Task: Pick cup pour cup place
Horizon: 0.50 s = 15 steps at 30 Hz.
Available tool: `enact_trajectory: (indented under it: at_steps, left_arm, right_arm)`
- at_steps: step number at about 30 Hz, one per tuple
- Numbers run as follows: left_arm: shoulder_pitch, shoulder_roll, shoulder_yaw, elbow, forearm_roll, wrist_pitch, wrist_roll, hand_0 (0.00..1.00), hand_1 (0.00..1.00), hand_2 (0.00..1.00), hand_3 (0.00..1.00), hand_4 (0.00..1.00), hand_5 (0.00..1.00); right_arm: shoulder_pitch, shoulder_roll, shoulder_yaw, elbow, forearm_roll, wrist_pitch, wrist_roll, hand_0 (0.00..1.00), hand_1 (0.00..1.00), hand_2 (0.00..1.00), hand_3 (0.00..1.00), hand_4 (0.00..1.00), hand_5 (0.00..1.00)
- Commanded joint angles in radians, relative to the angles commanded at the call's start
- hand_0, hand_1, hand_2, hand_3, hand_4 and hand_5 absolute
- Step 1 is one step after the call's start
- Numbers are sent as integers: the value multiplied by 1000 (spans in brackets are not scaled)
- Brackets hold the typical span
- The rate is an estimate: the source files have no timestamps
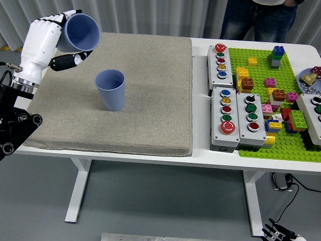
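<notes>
Head view, left to right: the left hand (42,37) is raised above the far left corner of the grey mat (145,90), its white fingers (55,19) wrapped around the held cup (79,33), thumb below the wall. That cup is tilted, mouth turned toward the camera and to the right, well clear of the mat. It looks like thin, light plastic with a smooth, slightly ribbed wall: easy to lift, likely to flex if squeezed hard, so a grasp around the middle of the wall suits it best. The forearm slants up from the lower left edge. Near it, to the right and lower, the standing cup (110,89) is upright on the mat, untouched. Further right on the white worktop (200,45) lie button boxes (235,115) and a green brick plate (281,100). The right hand is partly visible at the bottom right edge.
</notes>
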Motion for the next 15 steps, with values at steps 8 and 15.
enact_trajectory:
  at_steps: [8, 15]
  left_arm:
    - [4, -10, -12, 32, -335, -94, -35, 475, 513, 612, 581, 259, 2]
    - [15, -24, -16, 47, -625, -159, -42, 484, 514, 627, 587, 278, 2]
  right_arm:
    - [0, -1, -3, 0, 4, 1, 0, 765, 695, 725, 619, 232, 156]
    - [1, 0, -2, 0, 4, 2, -1, 765, 695, 726, 619, 232, 156]
